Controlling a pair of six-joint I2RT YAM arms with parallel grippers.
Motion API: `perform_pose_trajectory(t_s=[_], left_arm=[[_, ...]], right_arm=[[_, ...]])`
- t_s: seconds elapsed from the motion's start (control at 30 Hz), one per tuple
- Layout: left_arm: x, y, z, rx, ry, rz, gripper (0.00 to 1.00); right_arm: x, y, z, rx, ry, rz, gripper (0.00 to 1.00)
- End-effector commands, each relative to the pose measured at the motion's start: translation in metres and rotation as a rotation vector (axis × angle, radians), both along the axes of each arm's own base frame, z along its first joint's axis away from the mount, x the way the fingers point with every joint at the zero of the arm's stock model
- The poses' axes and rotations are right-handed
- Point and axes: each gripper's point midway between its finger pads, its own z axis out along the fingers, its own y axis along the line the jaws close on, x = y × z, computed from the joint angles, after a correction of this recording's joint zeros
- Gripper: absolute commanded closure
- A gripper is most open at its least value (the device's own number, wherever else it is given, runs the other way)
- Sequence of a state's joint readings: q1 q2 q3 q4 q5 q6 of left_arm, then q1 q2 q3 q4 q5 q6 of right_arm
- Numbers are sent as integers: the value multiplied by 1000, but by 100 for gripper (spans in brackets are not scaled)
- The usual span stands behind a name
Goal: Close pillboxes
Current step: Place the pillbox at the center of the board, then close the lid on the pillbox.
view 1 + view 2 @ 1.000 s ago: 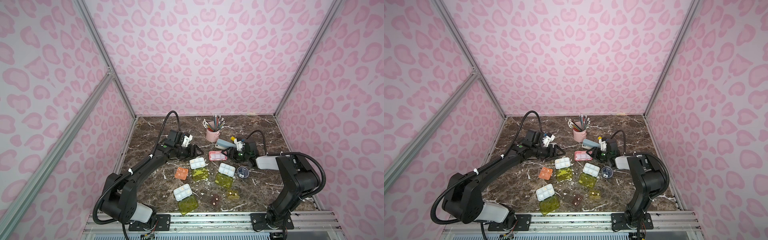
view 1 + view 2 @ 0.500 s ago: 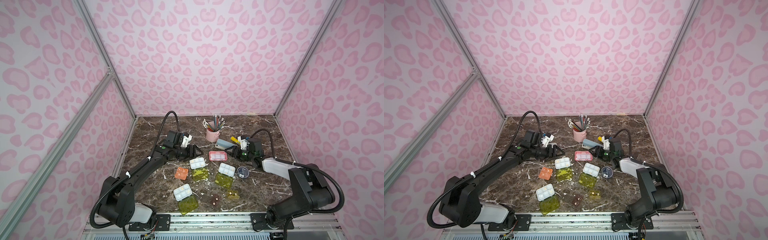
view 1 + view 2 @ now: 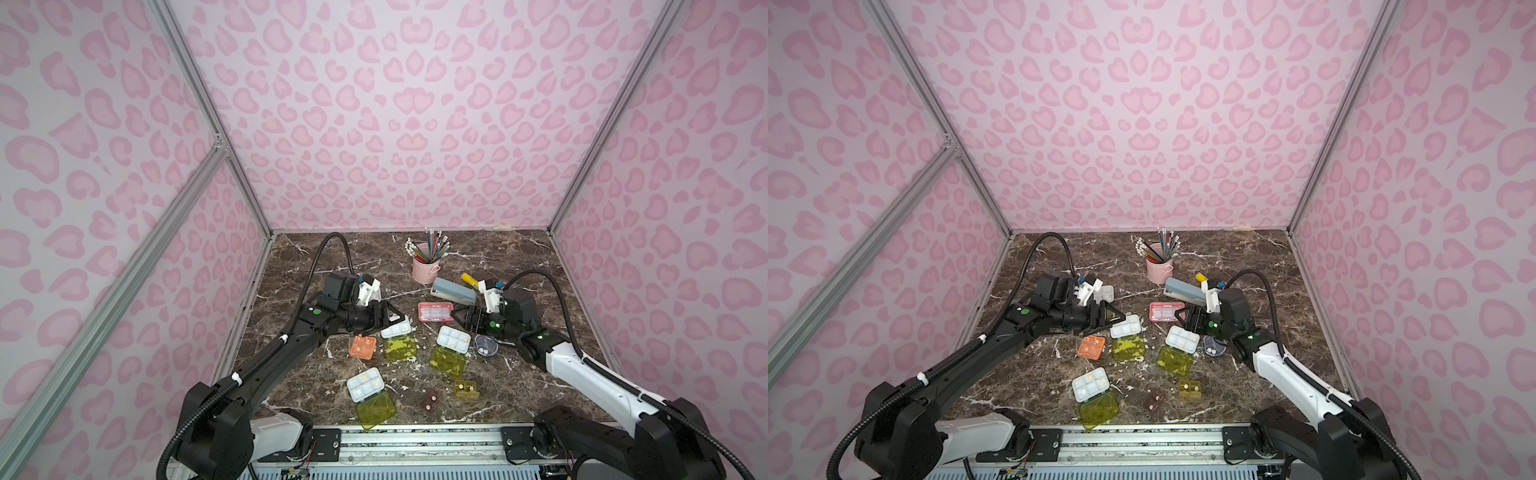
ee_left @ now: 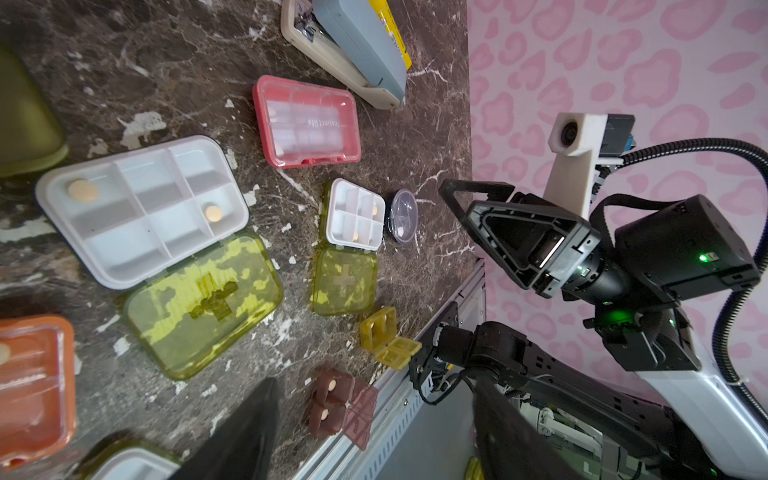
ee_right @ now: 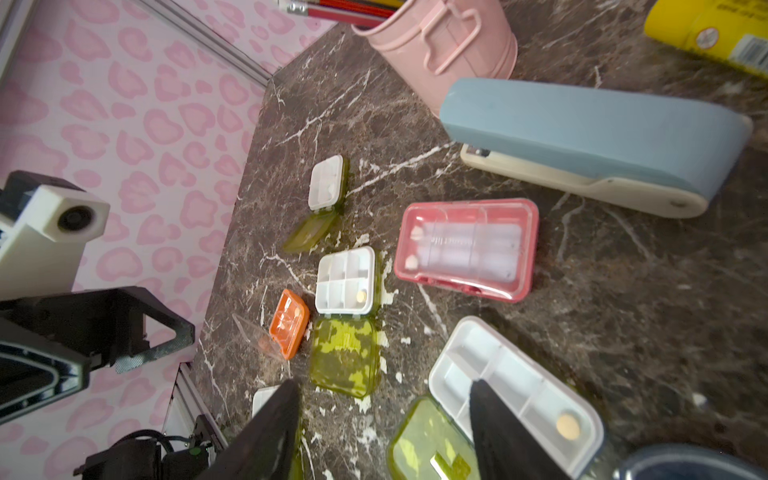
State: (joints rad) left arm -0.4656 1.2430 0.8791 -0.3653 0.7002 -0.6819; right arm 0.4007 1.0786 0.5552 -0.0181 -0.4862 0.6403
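Note:
Both grippers hover open and empty over the pillboxes. My left gripper [image 3: 392,316] [image 4: 374,382] is just behind a white tray [image 3: 397,331] whose yellow-green lid [image 3: 400,348] lies flat open. Beside the pink pillbox [image 3: 435,311], which has its clear lid down, is my right gripper [image 3: 460,316] [image 5: 383,382], above a second open white tray [image 3: 454,338]. A third open white tray [image 3: 365,384] sits near the front. The orange [image 3: 363,347], brown [image 3: 430,401] and olive [image 3: 466,388] pillboxes stand open. The round dark-blue one [image 3: 485,345] is under the right wrist. Another white tray [image 3: 1104,294] lies behind the left arm.
A grey-blue stapler [image 3: 453,291], a yellow glue stick [image 3: 469,279] and a pink cup of pencils [image 3: 426,268] stand behind the pillboxes. The metal rail [image 3: 415,440] runs along the front edge of the marble table [image 3: 311,257]. Pink walls enclose the other three sides.
The right arm has dropped its elbow and stretched forward, its gripper staying near the pink pillbox. Both grippers' jaws have widened slightly. The pillboxes have not moved.

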Motion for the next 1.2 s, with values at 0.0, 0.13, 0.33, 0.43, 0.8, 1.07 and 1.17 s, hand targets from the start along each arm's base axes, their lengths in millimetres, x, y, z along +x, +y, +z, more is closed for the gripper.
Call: perform_pose_trajectory(t_s=[0.0, 0.13, 0.33, 0.43, 0.8, 1.07, 1.17], left_arm=[[-14, -6, 0, 0, 13, -46, 23], [-31, -23, -9, 34, 13, -112, 23], [-49, -47, -23, 76, 3, -184, 22], [-52, -52, -31, 90, 4, -192, 22], [-50, -62, -60, 126, 60, -208, 22], [-45, -72, -83, 129, 116, -206, 17], [-41, -79, -90, 128, 134, -216, 2]], right_arm=[[-19, -10, -16, -55, 51, -25, 31], [-44, -16, -23, -75, 74, -23, 29], [-74, -30, -34, -67, 107, -51, 24], [-82, -36, -40, -70, 114, -65, 23], [-83, -31, -57, -57, 149, -54, 22], [-77, -17, -63, -50, 208, 3, 21], [-75, -17, -62, -34, 209, 6, 21]])
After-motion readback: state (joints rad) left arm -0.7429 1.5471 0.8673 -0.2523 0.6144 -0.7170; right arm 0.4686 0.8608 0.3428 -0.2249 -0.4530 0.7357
